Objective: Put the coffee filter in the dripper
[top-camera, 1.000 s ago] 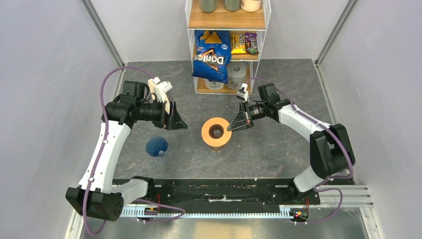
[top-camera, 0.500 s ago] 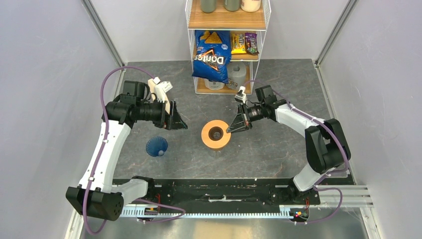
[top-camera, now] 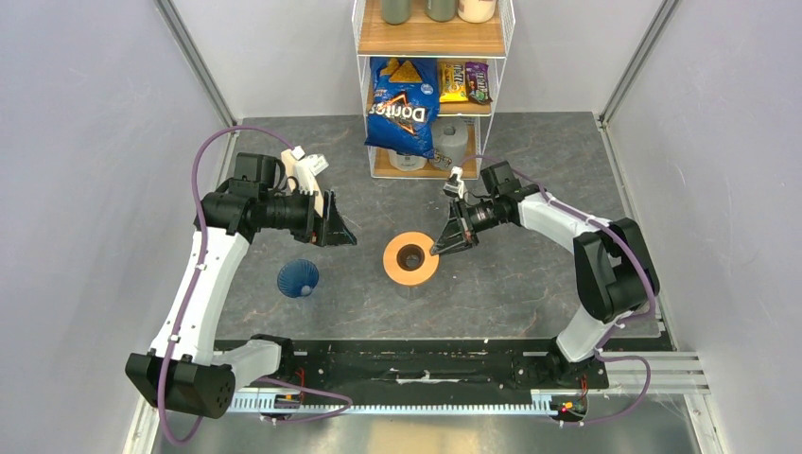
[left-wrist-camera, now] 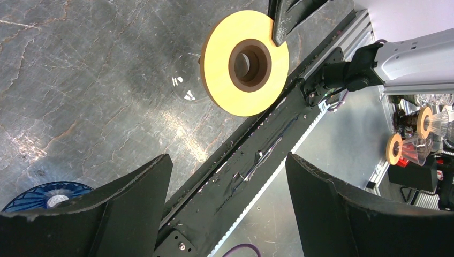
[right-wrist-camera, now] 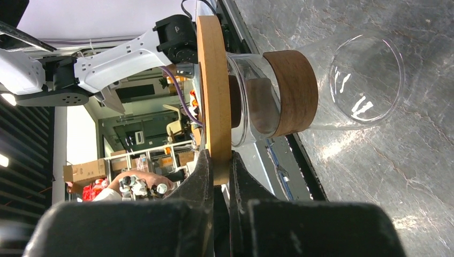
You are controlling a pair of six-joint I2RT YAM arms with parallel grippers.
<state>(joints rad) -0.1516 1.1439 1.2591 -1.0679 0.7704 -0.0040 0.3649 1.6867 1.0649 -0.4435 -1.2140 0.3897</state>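
Note:
The dark blue ribbed dripper (top-camera: 298, 278) stands on the table left of centre, below my left arm; its rim shows in the left wrist view (left-wrist-camera: 45, 195). No white coffee filter is in view. My left gripper (top-camera: 340, 232) is open and empty (left-wrist-camera: 227, 182), above the table right of the dripper. My right gripper (top-camera: 438, 247) is shut on the edge of a tan flat ring (top-camera: 410, 257) with a dark centre hole. The ring sits on a clear glass carafe (right-wrist-camera: 353, 80) with a brown collar, and the right wrist view shows the grip (right-wrist-camera: 220, 160).
A white wire shelf (top-camera: 432, 57) stands at the back with a Doritos bag (top-camera: 401, 106), candy bars and a paper roll. The black base rail (top-camera: 426, 364) runs along the near edge. Grey walls close in left and right.
My right gripper has moved slightly down with the tan ring and carafe, which now look lower. The left arm and the dripper have not moved.

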